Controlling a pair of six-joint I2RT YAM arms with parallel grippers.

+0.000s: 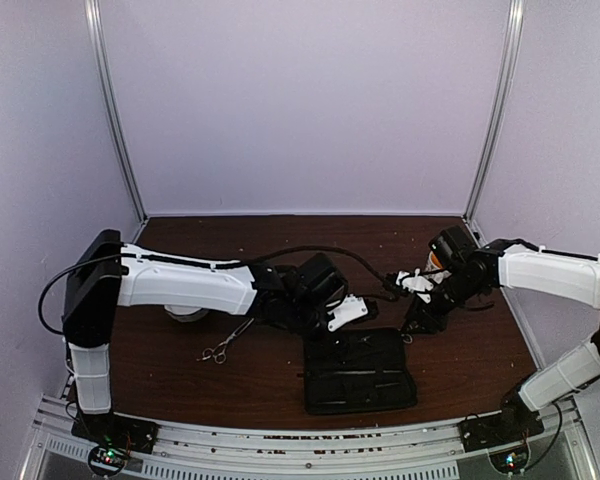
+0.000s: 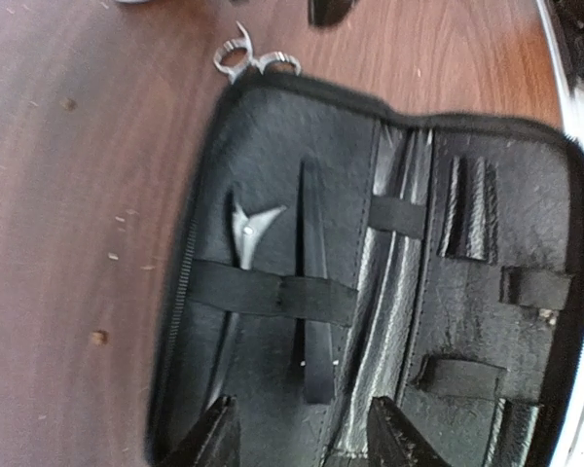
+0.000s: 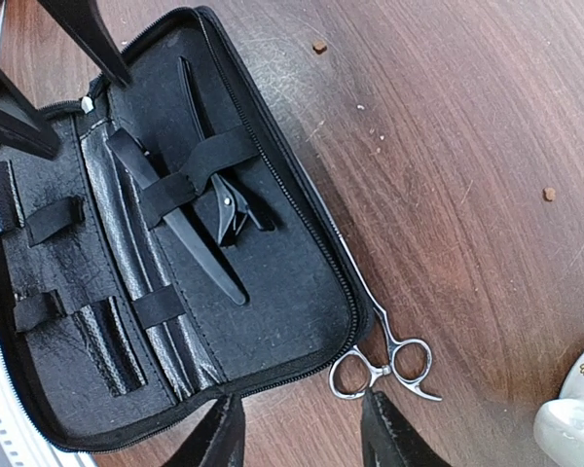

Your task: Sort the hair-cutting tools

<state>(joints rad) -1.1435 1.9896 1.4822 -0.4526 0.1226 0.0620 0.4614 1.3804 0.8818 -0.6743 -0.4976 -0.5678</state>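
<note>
The zip case (image 3: 302, 292) lies unzipped and flat on the desk (image 3: 467, 195), close to its near edge. In the half farther from that edge, one elastic band (image 3: 236, 146) crosses two tools. One is a black hair clip (image 3: 230, 210) with a small rivet, and the other, just beside it, is a narrow black strip (image 3: 200, 253) that lies at a slant. The half nearer the edge shows short elastic loops and a stitched pocket.

A pair of silver scissors (image 3: 378, 370) rests on the desk outside the case, its ring handles at the case's far right corner. Its blades run along the zip, and their tips cannot be made out. The second pair of scissors (image 1: 226, 345) lies on bare wood to the left, well apart from the case, with its rings toward the near edge.

The left claw (image 2: 302, 413) hangs over the case with its fingers spread and nothing between them. The right claw (image 3: 303, 399) is also spread and empty, just short of the silver scissors' rings. The right wrist view shows the left claw's dark fingers above the case's opposite end.

A white bowl (image 1: 188, 314) sits mostly hidden under the left arm. A white rounded object (image 3: 574, 423) with a small gold mark is cut off at the corner of the right wrist view, near the right claw. Brown crumbs (image 3: 319, 46) are scattered on the wood.
</note>
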